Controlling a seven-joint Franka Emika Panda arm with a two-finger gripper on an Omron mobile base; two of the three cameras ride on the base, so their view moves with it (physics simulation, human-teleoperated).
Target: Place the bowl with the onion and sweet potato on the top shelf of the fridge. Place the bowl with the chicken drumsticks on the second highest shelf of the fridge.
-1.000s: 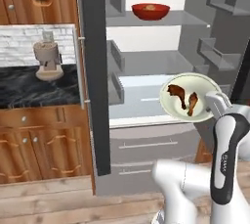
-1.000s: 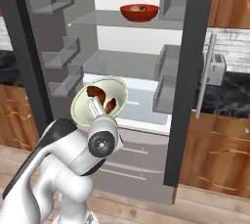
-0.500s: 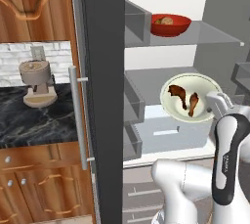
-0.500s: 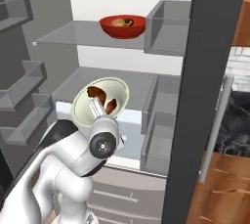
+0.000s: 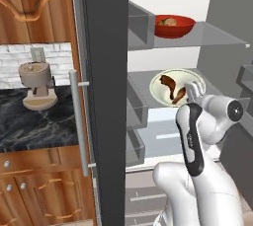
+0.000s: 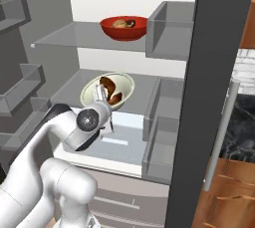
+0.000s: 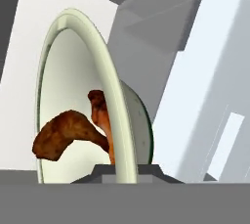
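Door bins (image 6: 169, 122) flank the pincer-held (image 6: 102, 94) cream bowl (image 6: 123, 83).

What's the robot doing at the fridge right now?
Gripper shut on rim of pale bowl holding chicken drumsticks. Bowl level with second shelf. Red bowl on top shelf. No obstruction seen.

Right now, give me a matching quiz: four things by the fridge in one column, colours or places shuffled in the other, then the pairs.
Things:
1. red bowl
2. pale bowl
3. coffee machine
4. gripper

Descriptions:
A. on the black counter
B. shut on a bowl's rim
C. on the top shelf
D. holds the drumsticks

Pairs: 1-C, 2-D, 3-A, 4-B
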